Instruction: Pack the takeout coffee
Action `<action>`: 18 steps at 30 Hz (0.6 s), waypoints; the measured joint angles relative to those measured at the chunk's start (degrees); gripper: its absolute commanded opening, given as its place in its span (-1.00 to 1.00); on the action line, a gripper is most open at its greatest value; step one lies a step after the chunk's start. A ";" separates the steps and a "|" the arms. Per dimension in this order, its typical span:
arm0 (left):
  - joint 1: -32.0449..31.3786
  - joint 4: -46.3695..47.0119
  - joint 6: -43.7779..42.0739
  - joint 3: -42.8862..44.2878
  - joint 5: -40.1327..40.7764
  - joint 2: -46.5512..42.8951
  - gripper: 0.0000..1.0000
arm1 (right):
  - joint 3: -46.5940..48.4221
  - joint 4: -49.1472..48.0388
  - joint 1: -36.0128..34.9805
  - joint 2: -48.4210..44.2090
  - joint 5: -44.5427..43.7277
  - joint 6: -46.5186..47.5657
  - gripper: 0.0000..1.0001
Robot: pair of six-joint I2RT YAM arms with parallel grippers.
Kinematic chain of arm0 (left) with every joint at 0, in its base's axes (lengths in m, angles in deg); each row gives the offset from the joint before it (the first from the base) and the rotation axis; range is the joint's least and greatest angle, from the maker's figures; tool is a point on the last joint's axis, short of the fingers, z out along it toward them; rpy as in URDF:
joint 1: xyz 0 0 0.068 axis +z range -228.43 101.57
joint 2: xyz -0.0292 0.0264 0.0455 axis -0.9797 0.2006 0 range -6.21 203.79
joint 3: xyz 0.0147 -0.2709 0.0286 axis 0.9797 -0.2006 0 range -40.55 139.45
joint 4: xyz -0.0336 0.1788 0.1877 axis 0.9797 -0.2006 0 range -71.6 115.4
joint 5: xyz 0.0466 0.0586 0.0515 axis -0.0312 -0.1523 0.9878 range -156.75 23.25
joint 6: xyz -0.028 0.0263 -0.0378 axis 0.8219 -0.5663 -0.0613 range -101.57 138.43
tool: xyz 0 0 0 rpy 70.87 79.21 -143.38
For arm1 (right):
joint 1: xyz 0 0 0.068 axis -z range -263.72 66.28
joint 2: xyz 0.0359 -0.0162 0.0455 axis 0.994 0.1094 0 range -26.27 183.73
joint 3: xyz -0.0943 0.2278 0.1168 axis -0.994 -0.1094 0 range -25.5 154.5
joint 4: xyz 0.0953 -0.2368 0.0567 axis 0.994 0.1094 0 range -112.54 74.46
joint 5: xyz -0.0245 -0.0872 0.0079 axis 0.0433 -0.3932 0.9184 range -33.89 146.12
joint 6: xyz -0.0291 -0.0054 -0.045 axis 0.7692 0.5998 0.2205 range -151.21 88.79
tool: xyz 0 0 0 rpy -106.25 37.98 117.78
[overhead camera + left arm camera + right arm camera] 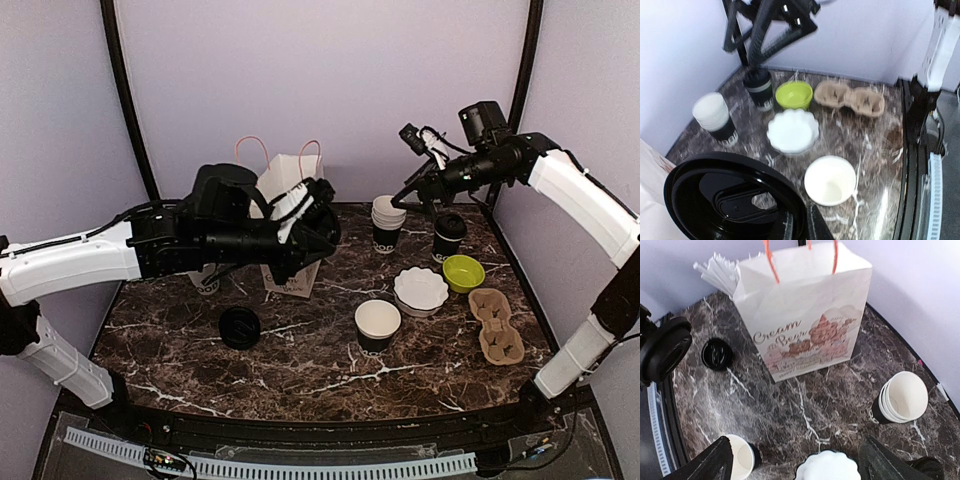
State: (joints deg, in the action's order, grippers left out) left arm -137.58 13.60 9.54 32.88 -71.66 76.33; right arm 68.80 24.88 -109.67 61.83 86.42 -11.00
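The takeout coffee [449,238], a black cup with a black lid, stands upright at the back right; in the left wrist view the same takeout coffee [759,89] is seen beside the green bowl. My right gripper [408,194] hangs open above and left of it, apart from it. In its own view the right gripper [800,465] has nothing between its wide-spread fingers [710,466]. My left gripper [322,228] is shut on a black lid [735,200] by its rim, raised in front of the paper bag [290,215]. A lidless cup [377,325] stands open mid-table.
A stack of lidless cups [388,222] is left of the coffee. A white scalloped bowl [421,290], a green bowl [463,272] and a cardboard carrier [497,325] lie at the right. A second black lid [239,328] lies front left. White sticks [720,270] show behind the bag.
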 measured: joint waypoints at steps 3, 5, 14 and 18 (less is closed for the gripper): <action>2.34 8.48 3.21 -1.99 -3.37 -3.72 -0.75 | 1.49 -4.85 1.51 0.94 6.12 -6.93 0.97; 3.67 13.20 4.90 -3.45 -5.14 -4.94 -0.74 | 1.33 -9.33 1.36 1.40 12.11 -12.55 0.97; 4.63 20.65 7.85 -4.92 -9.31 -5.31 -0.74 | -3.10 -25.16 -1.62 3.67 29.70 -33.09 0.97; 4.63 21.81 8.11 -4.94 -10.19 -5.31 -0.73 | -3.52 -30.03 -4.37 5.51 33.48 -38.99 0.97</action>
State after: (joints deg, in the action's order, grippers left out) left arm -132.95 35.42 17.65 27.94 -81.85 71.02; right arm 65.28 -5.15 -114.05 67.33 119.90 -50.00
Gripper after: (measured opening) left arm 0.134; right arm 0.986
